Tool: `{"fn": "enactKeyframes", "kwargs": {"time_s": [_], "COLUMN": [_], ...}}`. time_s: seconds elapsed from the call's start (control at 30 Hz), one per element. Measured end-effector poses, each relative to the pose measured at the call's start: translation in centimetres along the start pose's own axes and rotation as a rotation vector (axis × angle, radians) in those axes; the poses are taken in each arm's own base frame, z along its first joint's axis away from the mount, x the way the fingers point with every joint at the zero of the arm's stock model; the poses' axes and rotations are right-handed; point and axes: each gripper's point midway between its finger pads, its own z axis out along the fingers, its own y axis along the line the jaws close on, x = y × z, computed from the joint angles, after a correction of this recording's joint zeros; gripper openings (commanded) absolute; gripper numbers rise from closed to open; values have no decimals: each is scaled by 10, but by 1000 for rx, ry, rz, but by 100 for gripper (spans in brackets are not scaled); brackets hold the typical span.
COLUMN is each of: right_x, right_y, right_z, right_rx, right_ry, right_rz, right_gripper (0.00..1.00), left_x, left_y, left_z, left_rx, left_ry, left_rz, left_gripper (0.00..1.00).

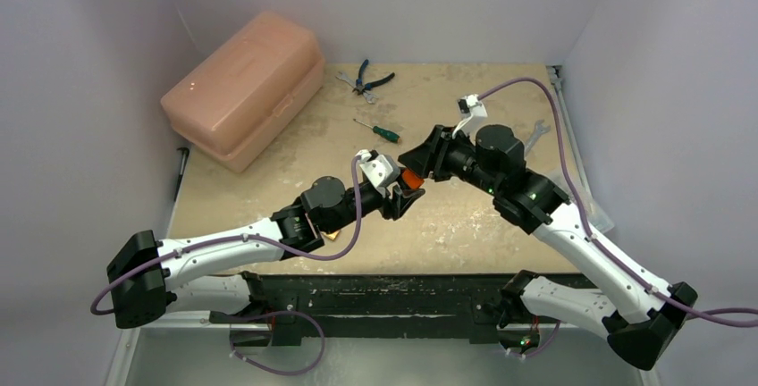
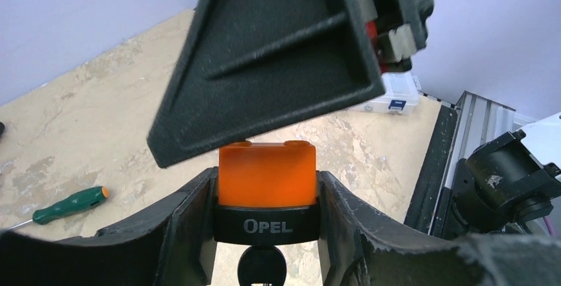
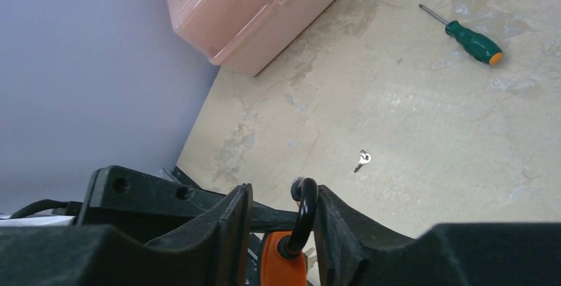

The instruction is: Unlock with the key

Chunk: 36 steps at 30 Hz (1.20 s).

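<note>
Two grippers meet above the middle of the worn beige table (image 1: 465, 225), both at an orange padlock (image 2: 266, 173) with a black band marked OPEL. The left gripper (image 2: 266, 196) is closed on the padlock, one finger pressed against each side of its body, holding it clear of the table. The right gripper (image 3: 281, 200) stands narrowly parted around the black curved shackle (image 3: 304, 210). The shackle lies against one finger and a gap shows beside the other, so no grip on it is confirmed. A small silver key (image 3: 362, 159) lies flat on the table, apart from the padlock and from both grippers. Whether the shackle is released cannot be told. A green-handled screwdriver with an orange cap (image 1: 377, 130) lies beyond the grippers. A pink plastic lidded case (image 1: 243, 87) sits at the far left against the wall, with blue-handled pliers (image 1: 366, 78) near the back wall.
</note>
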Motion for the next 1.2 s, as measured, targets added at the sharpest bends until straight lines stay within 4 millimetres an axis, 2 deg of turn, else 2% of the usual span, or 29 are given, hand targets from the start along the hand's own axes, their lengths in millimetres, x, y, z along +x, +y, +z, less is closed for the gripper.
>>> {"fn": "enactKeyframes", "kwargs": {"time_s": [0.13, 0.2, 0.53, 0.57, 0.6, 0.63, 0.67, 0.77, 0.8, 0.97, 1.07, 1.2], "right_x": [9, 12, 9, 9, 11, 11, 12, 15, 18, 37, 47, 55], "right_y": [-6, -7, 1, 2, 2, 2, 2, 2, 0, -24, -36, -50], "right_z": [3, 4, 6, 5, 4, 4, 3, 2, 2, 3, 5, 7], "right_rx": [5, 0, -56, -62, -69, -72, -73, -81, -73, -4, 28, 66], "right_ry": [18, 24, -5, -7, -7, -7, -7, 0, 6, 41, 59, 69], "right_rz": [1, 2, -14, -17, -19, -19, -20, -27, -36, -50, -54, -62], "right_gripper": [34, 25, 0, 0, 0, 0, 0, 0, 0, 0, 0, 0], "left_x": [0, 0, 0, 0, 0, 1, 1, 2, 0, -19, -19, -10], "left_y": [0, 0, -1, -1, -2, -2, -3, -3, -2, 6, 13, 24], "left_z": [0, 0, 0, -1, -2, -3, -4, -9, -12, -33, -38, -50], "left_rx": [0, 0, 1, 3, 7, 11, 14, 19, 14, -29, -67, -132], "left_ry": [-2, -1, 0, 0, 2, 4, 7, 19, 21, 3, 49, 157], "left_rz": [-1, -2, -18, -18, -19, -18, -18, -13, -16, -22, -20, 5], "left_gripper": [0, 0, 1, 9, 23, 42, 54, 84, 90, 98, 99, 99]}}
